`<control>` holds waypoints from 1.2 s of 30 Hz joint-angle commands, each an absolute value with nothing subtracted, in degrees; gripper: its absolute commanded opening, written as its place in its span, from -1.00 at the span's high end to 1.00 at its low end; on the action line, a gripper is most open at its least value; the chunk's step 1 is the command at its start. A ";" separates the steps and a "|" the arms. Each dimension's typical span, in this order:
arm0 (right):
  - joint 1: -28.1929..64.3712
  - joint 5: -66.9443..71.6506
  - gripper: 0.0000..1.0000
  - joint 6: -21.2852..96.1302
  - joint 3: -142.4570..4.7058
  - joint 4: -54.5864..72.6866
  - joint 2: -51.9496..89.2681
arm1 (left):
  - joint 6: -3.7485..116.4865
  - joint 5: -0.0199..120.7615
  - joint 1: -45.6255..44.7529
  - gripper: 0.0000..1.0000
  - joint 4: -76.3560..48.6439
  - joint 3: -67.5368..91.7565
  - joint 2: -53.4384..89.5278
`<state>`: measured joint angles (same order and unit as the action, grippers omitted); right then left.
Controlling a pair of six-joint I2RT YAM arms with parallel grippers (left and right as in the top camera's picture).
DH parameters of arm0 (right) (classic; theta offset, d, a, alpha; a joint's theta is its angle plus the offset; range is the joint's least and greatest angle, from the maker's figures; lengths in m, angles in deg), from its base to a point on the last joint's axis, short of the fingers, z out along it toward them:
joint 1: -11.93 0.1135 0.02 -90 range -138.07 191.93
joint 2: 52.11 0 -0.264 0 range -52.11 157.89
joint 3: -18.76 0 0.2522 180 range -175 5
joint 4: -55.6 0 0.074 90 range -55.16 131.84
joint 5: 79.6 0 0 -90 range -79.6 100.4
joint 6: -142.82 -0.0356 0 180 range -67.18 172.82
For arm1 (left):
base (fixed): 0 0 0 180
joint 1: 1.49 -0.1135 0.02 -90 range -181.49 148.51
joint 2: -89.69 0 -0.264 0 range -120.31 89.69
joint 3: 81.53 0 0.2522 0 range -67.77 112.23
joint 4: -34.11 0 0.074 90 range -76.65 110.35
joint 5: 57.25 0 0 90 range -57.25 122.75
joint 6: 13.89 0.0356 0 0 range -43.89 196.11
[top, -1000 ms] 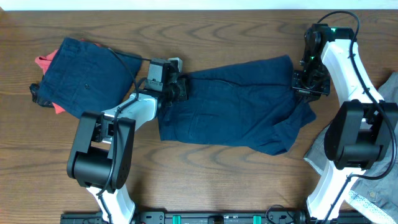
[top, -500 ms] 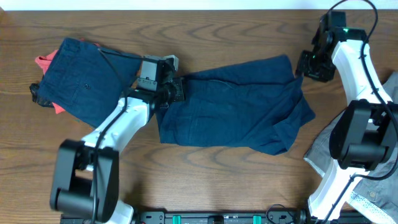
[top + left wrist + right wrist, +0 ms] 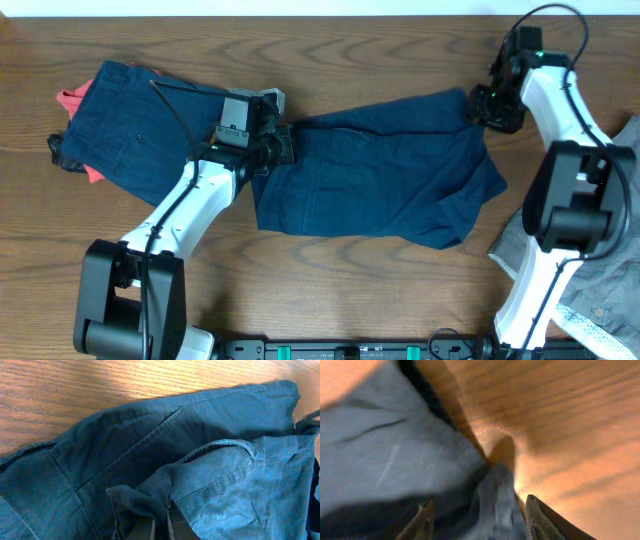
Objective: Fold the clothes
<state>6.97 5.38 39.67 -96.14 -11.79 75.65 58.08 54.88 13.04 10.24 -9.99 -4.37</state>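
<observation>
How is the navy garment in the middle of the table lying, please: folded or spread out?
Spread out: the navy garment lies wide, rumpled, with the left gripper and right gripper at its opposite ends.

The overhead view is bright and evenly lit from above, sharp except for the blurred right arm, with only thin soft shadows on the wooden table (image 3: pixel 400 40). In the left wrist view a pale band of glare washes the wood at the top. The navy shorts (image 3: pixel 150 460) are crisp there, darkening toward the lower edge. The right wrist view is blurred and orange-tinted — the fabric nearest the lens is out of focus.
</observation>
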 commanded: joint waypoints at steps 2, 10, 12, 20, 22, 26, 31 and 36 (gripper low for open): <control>7.52 4.94 -0.09 40.22 -96.19 -10.35 78.71 | 58.00 54.78 13.06 0.88 10.09 -9.66 -3.30; 6.76 4.16 0.98 40.18 -96.32 -12.69 77.73 | 58.00 54.78 13.06 0.88 9.45 -9.66 -2.45; 6.04 4.42 0.98 40.15 -96.36 -14.06 75.26 | 58.02 54.58 13.06 0.88 8.86 -9.66 -1.42; 3.85 7.09 0.90 40.24 -96.36 -19.03 62.06 | 58.04 54.56 12.95 0.88 2.66 -9.66 4.88; 3.96 8.03 0.90 40.24 -96.36 -20.88 60.61 | 58.04 54.38 12.95 0.88 0.97 -9.68 5.86; 4.11 9.01 0.85 40.29 -96.36 -25.01 60.79 | 58.02 54.16 12.95 0.88 -0.91 -9.68 6.21; 4.11 9.88 0.94 41.90 -96.36 -27.44 61.14 | 58.04 54.10 12.95 0.88 -1.23 -9.68 6.21; 3.96 8.46 0.98 43.39 -97.34 -27.13 58.76 | 58.02 54.14 12.95 0.87 -1.47 -9.68 6.69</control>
<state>4.29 8.66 41.36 -96.51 -27.35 60.83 58.06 54.84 13.04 -1.19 -10.01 5.88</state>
